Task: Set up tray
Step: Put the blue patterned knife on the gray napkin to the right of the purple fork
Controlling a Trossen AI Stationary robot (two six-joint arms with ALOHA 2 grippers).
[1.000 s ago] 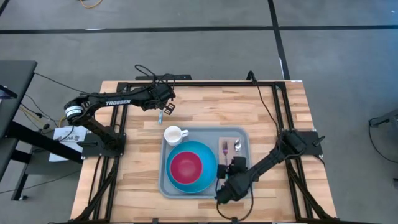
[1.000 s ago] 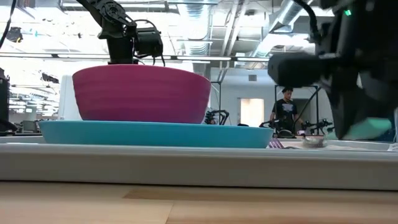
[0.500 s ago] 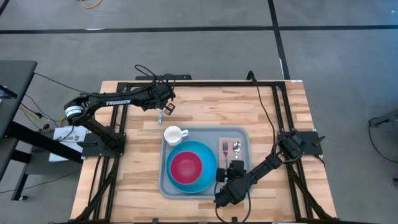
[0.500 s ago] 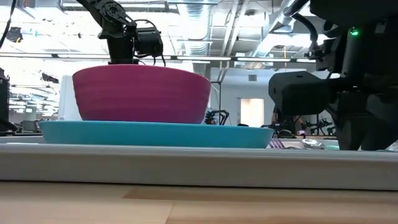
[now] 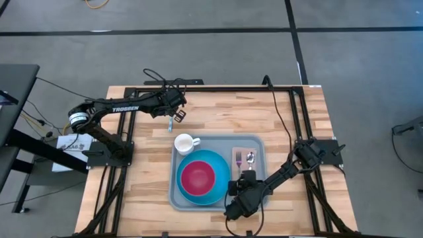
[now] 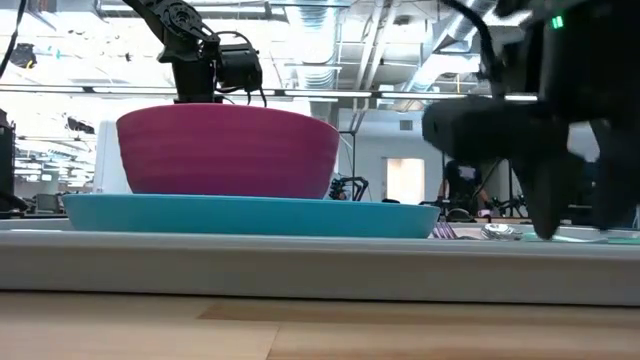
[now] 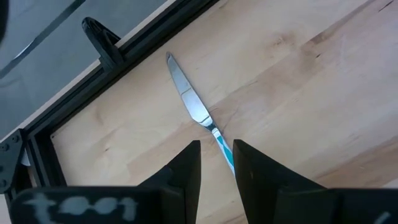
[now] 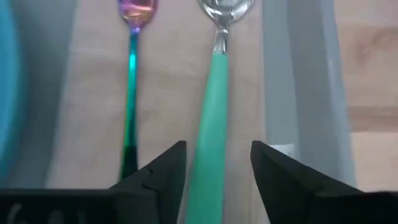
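The grey-blue tray (image 5: 259,141) lies mid-table. On it stand a blue plate (image 5: 221,168) with a pink bowl (image 5: 197,177) and a white mug (image 5: 185,142). A fork (image 8: 131,93) and a green-handled spoon (image 8: 211,118) lie side by side at the tray's right. My right gripper (image 8: 214,152) is open low over the tray's near right part, one finger on each side of the spoon's handle, clear of it. My left gripper (image 7: 216,149) is open over a knife (image 7: 188,96) that lies flat on the wood beyond the tray; the knife's teal handle runs between the fingers.
Black frame rails (image 5: 218,89) run along the table's far edge and both sides. Bare wood shows left of the tray (image 5: 145,178) and at the far right (image 5: 291,119). In the low view the bowl (image 6: 228,150) and plate (image 6: 250,215) rise behind the tray's near rim (image 6: 300,265).
My right gripper has come down over the tray's near right part with the spoon's green handle, which was raised off the tray and now lies on it. The gripper has then opened and let go. It has also shifted slightly toward the table's near edge.
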